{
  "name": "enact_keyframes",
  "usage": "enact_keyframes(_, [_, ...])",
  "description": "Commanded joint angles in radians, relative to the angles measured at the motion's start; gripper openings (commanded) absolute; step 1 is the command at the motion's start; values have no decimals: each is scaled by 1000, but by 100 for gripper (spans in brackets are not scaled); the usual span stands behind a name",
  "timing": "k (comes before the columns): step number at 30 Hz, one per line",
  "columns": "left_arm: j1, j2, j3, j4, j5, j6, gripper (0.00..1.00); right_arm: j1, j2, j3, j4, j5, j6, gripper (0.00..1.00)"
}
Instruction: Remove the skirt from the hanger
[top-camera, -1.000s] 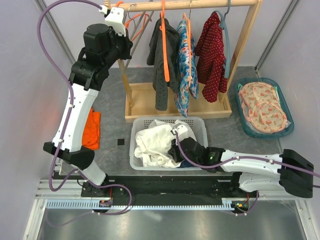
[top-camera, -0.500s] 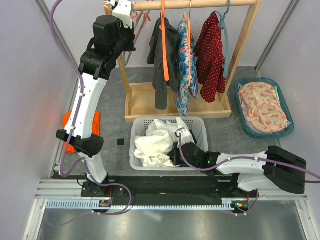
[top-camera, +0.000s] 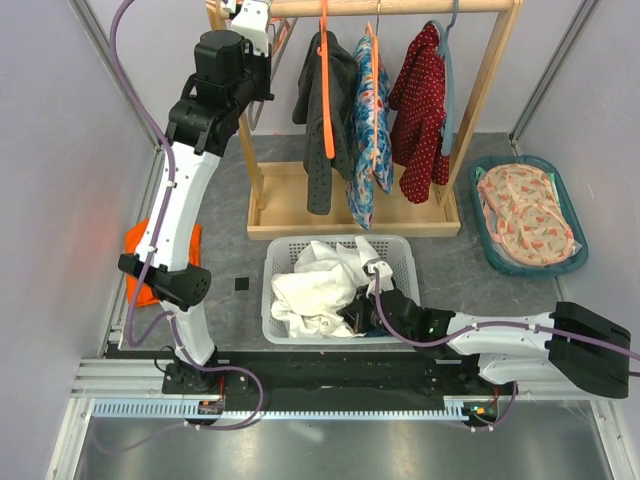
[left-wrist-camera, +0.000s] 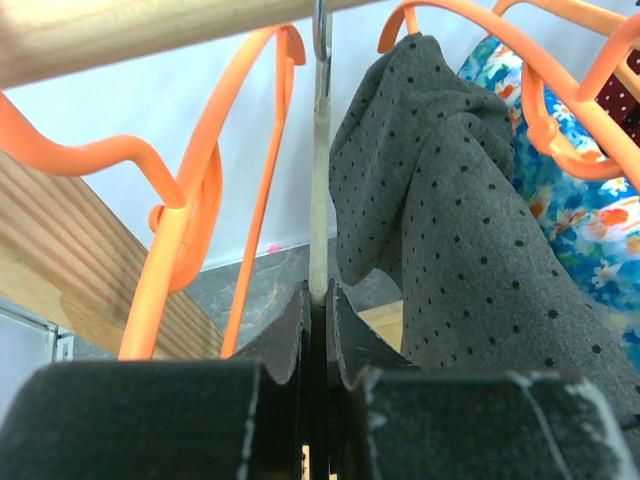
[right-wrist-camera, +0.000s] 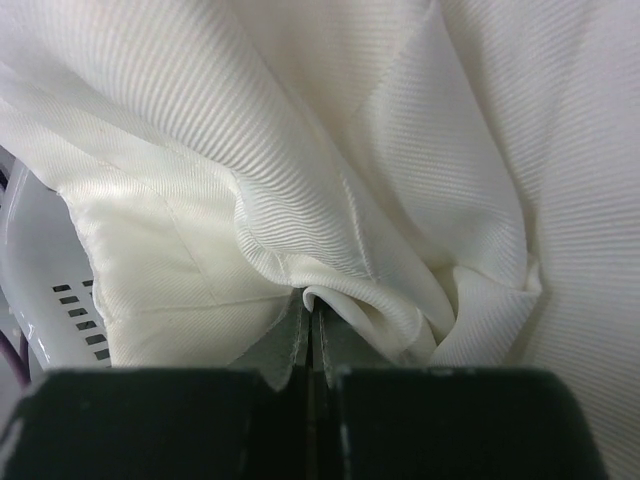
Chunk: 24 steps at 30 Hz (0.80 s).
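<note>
Right gripper (right-wrist-camera: 312, 318) first, nearest my bases: its two fingers are pressed together on a small fold of the white ribbed cloth (right-wrist-camera: 330, 150), which I take to be the skirt. It lies heaped in the white perforated plastic basket (top-camera: 340, 239), off any hanger as far as I can see. The pinch therefore looks like a way of settling it down, not of pulling it free.

Farther off and high up, my left gripper (left-wrist-camera: 318, 300) is clamped on the stem of the thin pale metal hanger (left-wrist-camera: 320, 170), whose hook reaches up to the round wooden rail (left-wrist-camera: 100, 30). Held by the stem, it hangs straight between the bare orange plastic hangers (left-wrist-camera: 172, 240) on one side and the grey dotted garment (left-wrist-camera: 460, 230) on the other. Nothing appears to hang from it. By my reckoning the removal is done, and only letting go remains.
</note>
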Motion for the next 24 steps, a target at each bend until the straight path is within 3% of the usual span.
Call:
enact_keyframes(1, [10, -67, -61, 14, -6, -1, 10, 2, -58, -23, -21, -1, 30, 0])
enact_keyframes(3, [9, -100, -102, 9, 17, -15, 18, 2, -70, -18, -39, 6, 19, 0])
enact_keyframes(6, [7, -157, -146, -1, 37, -31, 45, 4, -87, 7, -70, 16, 2, 0])
enact_keyframes(7, [6, -170, -156, -8, 42, -31, 70, 2, -90, 20, -84, 19, -1, 0])
enact_keyframes(11, [-2, -230, -165, -15, 66, -41, 97, 2, -107, 39, -113, 30, -15, 2])
enact_keyframes(15, [-25, -298, -130, -14, 103, -41, 100, 4, -142, 62, -173, 35, -24, 20])
enact_keyframes(16, [-34, -302, -119, -14, 106, -41, 100, 5, -163, 88, -227, 35, -39, 35])
enact_keyframes(18, [-71, -310, -92, -2, 122, -32, 100, 7, -191, 118, -292, -3, -61, 50])
enact_keyframes(19, [-97, -307, -78, 5, 105, -12, 100, 14, -223, 149, -347, -26, -85, 70])
enact_keyframes(20, [-126, -301, -62, 26, 30, 26, 100, 25, -240, 166, -396, -39, -92, 76])
enact_keyframes(22, [-183, -286, -27, 41, 13, 44, 100, 59, -297, 213, -520, 1, -95, 91])
enact_keyframes(24, [-215, -273, -16, 61, 19, 45, 100, 74, -340, 237, -584, 42, -93, 93])
